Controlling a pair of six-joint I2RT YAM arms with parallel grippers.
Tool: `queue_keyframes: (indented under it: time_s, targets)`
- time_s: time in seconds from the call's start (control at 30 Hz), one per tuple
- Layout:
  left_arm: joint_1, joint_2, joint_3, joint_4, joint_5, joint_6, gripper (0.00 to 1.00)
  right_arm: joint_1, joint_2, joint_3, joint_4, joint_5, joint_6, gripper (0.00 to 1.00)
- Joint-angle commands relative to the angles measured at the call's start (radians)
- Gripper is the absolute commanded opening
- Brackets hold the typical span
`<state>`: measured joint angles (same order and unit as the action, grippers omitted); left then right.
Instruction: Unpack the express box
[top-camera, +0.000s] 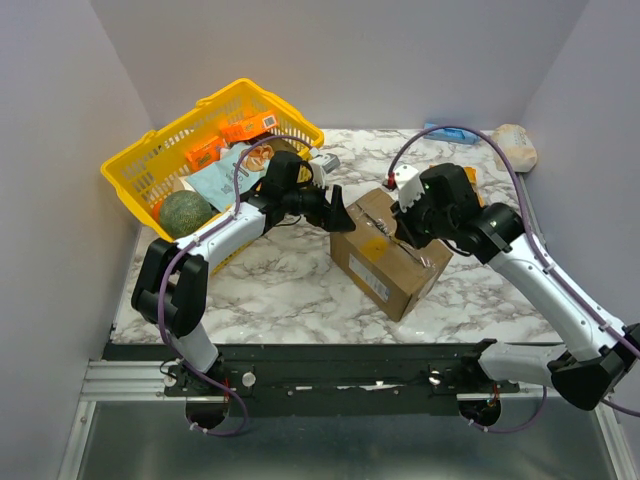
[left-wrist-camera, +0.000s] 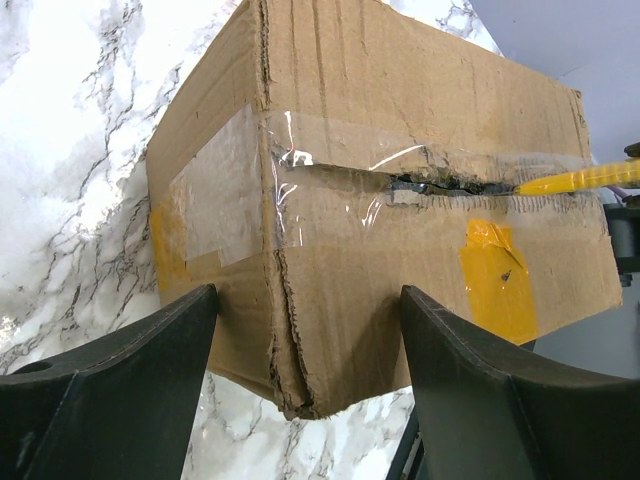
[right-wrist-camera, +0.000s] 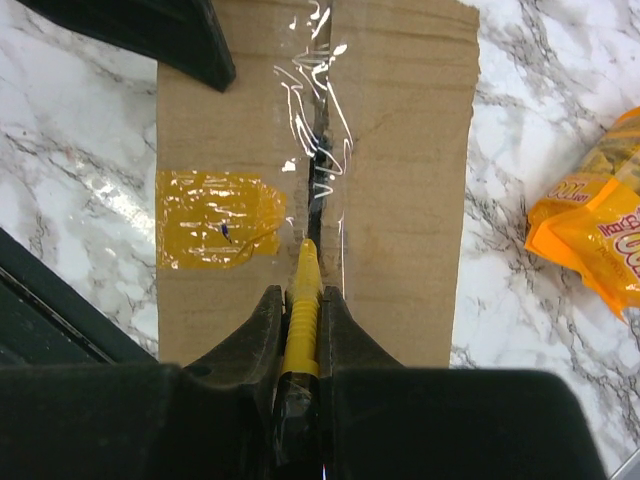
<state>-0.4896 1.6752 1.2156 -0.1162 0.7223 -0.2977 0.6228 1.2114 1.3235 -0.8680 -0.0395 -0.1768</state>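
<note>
Your right gripper (right-wrist-camera: 302, 296) clamps a yellow tool (right-wrist-camera: 304, 262) at the express box (right-wrist-camera: 400, 180) seam — your left gripper (left-wrist-camera: 308, 300) has fingers apart around a corner of the box.

The counter (top-camera: 290, 290) is white marble with grey veins. The express box (top-camera: 385, 255) lies on it near the middle, set at an angle to the counter's edges, its taped seam facing up. A yellow basket (top-camera: 128, 152) sits tilted at the back left. Just beside the basket's right corner lies a small grey pack (top-camera: 325, 160). An orange packet (right-wrist-camera: 600, 220) lies near the box's right side. At the back right lie a blue pack (top-camera: 445, 131) and a pale bag (top-camera: 515, 146).
</note>
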Motion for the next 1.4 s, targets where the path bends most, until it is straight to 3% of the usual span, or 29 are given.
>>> queue_keyframes:
  time_s: [0.0,0.57,0.9,1.1,1.2,1.37]
  targets:
    - [0.013,0.054,-0.008,-0.045,-0.075,0.031,0.8,0.006,-0.041,-0.029,-0.085,0.033,-0.001,0.01]
    - [0.013,0.064,-0.007,-0.045,-0.078,0.031,0.8,-0.021,-0.156,-0.043,-0.279,0.092,-0.013,0.01]
    - [0.013,0.072,-0.002,-0.034,-0.078,0.023,0.8,-0.044,-0.153,-0.056,-0.281,-0.071,0.031,0.01]
    - [0.013,0.067,0.004,-0.028,-0.078,0.009,0.8,-0.044,-0.096,0.003,-0.266,-0.068,0.062,0.0]
    - [0.013,0.052,0.001,-0.027,-0.096,-0.007,0.76,-0.044,-0.076,0.039,-0.27,-0.069,0.063,0.0]
    - [0.013,0.011,-0.016,-0.014,-0.115,-0.037,0.47,-0.044,-0.015,0.112,-0.259,-0.074,0.048,0.0]
